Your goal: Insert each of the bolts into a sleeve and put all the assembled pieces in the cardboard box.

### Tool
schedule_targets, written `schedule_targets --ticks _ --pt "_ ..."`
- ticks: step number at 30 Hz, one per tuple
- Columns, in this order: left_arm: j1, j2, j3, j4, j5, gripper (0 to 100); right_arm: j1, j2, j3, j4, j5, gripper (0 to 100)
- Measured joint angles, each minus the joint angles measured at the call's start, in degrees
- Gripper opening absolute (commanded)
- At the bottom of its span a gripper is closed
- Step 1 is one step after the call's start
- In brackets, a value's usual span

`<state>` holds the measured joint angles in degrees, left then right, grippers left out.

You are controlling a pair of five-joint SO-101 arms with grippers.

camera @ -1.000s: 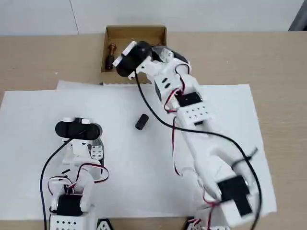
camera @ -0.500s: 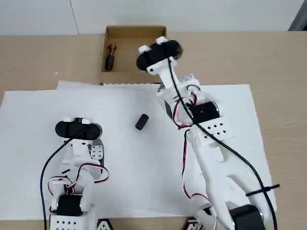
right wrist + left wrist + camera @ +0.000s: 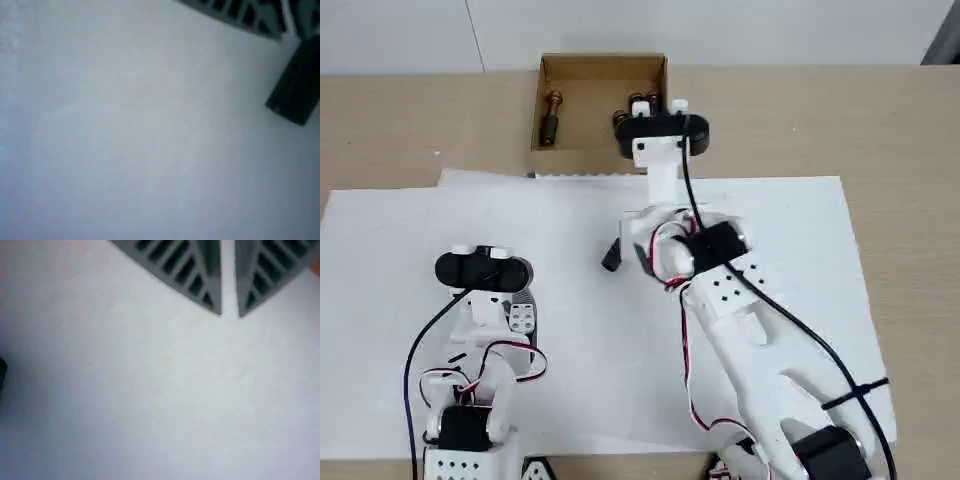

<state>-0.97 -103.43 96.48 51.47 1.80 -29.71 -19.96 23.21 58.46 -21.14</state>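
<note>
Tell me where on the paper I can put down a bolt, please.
Free: the white paper between the cardboard box and the left arm. Crowded: around the sleeve, partly under the right arm.

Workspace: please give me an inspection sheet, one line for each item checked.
Surface: wooden table with white paper sheet on it.
Job's things: one assembled piece and several more pieces, partly hidden by the right arm, in the cardboard box; loose sleeve on the paper.
Clutter: nothing seen.
End effectors: left end effector above bare paper, empty; right end effector beside the sleeve.
Cables: black cable along each arm.
Surroundings: pale surface beyond the table.
</note>
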Motion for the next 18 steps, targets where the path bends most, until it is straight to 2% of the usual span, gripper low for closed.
schedule_targets --ticks 9,15,18 --pt "0.0 0.0 0.0 0.0 0.0 1 -1.5 12.2 -4.1 0.0 -6.9 0.9" --pt "0.0 0.0 0.0 0.0 0.0 1 -2.2 23.2 -14.2 0.0 -8.1 18.6" --pt "0.0 0.0 0.0 0.0 0.0 1 -3.2 27.5 -18.2 0.0 -8.8 21.0"
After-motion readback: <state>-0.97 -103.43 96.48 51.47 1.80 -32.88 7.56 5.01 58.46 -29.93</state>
